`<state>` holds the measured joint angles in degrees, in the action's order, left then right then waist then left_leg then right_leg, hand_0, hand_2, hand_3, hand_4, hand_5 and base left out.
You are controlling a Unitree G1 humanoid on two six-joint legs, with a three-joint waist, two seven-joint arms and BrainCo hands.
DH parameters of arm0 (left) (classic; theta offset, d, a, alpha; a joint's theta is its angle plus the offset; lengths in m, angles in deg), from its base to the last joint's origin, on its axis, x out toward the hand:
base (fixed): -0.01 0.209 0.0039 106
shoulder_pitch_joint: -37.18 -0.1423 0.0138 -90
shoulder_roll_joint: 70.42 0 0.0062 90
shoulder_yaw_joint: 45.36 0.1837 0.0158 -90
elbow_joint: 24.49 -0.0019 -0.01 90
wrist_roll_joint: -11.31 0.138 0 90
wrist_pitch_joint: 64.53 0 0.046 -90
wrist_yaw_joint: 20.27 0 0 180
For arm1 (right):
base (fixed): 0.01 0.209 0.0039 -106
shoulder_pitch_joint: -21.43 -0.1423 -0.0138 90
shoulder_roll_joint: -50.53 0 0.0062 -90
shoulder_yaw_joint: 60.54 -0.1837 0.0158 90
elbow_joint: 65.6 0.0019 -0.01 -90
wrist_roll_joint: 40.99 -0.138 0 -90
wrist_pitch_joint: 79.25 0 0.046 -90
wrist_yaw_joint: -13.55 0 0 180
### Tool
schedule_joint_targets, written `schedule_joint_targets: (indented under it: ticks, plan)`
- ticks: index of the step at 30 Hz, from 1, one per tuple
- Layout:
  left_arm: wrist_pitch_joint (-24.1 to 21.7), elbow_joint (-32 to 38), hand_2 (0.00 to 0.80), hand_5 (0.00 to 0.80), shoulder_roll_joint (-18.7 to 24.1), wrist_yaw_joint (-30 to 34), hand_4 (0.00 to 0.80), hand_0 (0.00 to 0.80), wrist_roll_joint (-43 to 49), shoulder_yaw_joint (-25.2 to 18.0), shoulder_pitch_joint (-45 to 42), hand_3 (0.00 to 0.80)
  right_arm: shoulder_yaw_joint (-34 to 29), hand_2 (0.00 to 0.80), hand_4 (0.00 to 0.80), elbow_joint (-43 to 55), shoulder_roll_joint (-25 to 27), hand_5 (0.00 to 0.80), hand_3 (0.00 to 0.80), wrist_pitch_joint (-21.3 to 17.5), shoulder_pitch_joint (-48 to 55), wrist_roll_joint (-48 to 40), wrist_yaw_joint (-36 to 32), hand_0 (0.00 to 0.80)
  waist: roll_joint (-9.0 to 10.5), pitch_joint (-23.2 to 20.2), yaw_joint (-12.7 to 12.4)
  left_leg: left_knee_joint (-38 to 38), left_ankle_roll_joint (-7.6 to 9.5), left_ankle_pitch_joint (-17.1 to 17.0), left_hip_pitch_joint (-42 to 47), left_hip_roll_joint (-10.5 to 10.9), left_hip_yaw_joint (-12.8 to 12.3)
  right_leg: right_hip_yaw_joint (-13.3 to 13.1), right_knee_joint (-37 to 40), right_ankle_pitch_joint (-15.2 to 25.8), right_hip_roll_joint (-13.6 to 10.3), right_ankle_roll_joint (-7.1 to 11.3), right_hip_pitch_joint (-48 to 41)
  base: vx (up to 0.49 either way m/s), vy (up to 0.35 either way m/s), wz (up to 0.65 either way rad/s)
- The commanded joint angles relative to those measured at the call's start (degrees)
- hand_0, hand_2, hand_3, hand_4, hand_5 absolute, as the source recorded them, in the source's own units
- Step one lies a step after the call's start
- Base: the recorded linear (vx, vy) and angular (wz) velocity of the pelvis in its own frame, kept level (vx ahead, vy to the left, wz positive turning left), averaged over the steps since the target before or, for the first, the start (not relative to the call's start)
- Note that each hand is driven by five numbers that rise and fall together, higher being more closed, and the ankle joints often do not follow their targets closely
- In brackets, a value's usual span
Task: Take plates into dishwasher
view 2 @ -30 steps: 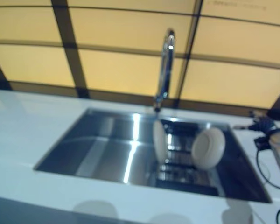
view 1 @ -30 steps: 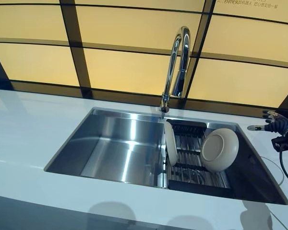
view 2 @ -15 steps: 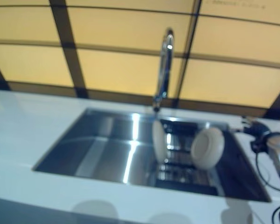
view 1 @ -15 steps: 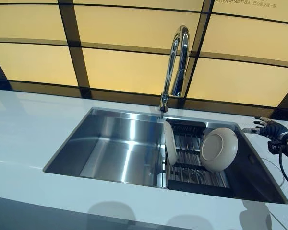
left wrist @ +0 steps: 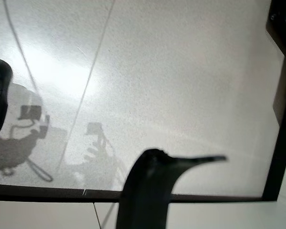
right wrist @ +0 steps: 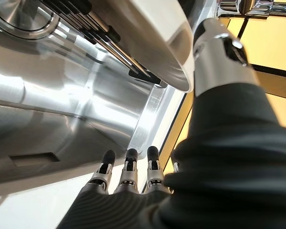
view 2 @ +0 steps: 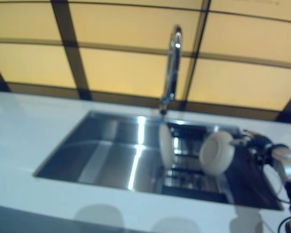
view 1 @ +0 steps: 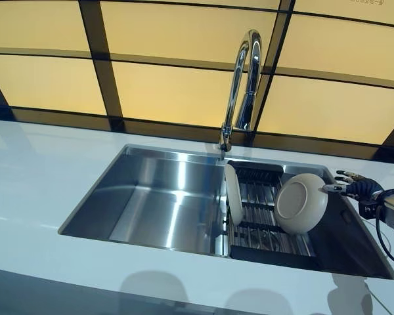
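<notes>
Two cream plates stand in the black rack (view 1: 262, 231) in the right half of the steel sink (view 1: 151, 197). One plate (view 1: 233, 195) stands upright and shows edge on. The other, a round plate (view 1: 301, 203), leans with its underside toward me. My right hand (view 1: 356, 189) is open at that plate's right rim. In the right wrist view its thumb (right wrist: 220, 45) lies right beside the plate's rim (right wrist: 157, 33), and I cannot tell if they touch. Its fingers (right wrist: 128, 164) are straight over the sink's wall. The left wrist view shows only a dark part of my left hand (left wrist: 148, 191) over the floor.
A tall chrome faucet (view 1: 243, 85) rises behind the sink's middle. White counter (view 1: 33, 184) surrounds the sink, with a yellow panelled wall (view 1: 171, 98) behind. The sink's left half holds nothing.
My right hand has come down and leftward from the counter beside the sink to the leaning plate's right rim. The plates have not moved.
</notes>
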<state>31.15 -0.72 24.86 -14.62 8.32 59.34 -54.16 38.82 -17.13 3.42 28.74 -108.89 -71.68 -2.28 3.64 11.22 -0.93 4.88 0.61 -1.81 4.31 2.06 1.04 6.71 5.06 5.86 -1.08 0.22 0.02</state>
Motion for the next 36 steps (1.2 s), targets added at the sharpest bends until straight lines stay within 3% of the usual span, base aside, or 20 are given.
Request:
schedule_joint_targets:
  ticks: [1,36]
  plan:
    - [-0.5,-2.3,0.000,0.000,1.5,-0.3,0.000,0.000,1.6,3.1,1.5,0.000,-0.7,0.000,0.000,-1.1,0.2,0.000,0.000,-1.0,-3.3,0.1,-0.7,0.000,0.83,-0.8,-2.3,0.1,-0.35,2.7,-0.5,-0.9,-1.4,-0.3,-0.9,-2.3,-2.3,5.51,-1.8,0.000,0.000,0.00]
    - [-1.2,-1.7,0.000,0.000,1.6,-0.1,0.000,0.000,0.9,3.3,1.7,0.000,-0.6,0.000,0.000,-1.8,-1.2,0.000,0.000,2.2,-3.2,-2.4,-4.9,0.000,0.65,-0.1,-2.4,0.1,-0.50,2.6,-0.6,-0.8,-1.4,-0.3,-0.9,-2.3,-2.3,5.37,-1.7,0.000,0.000,0.00]
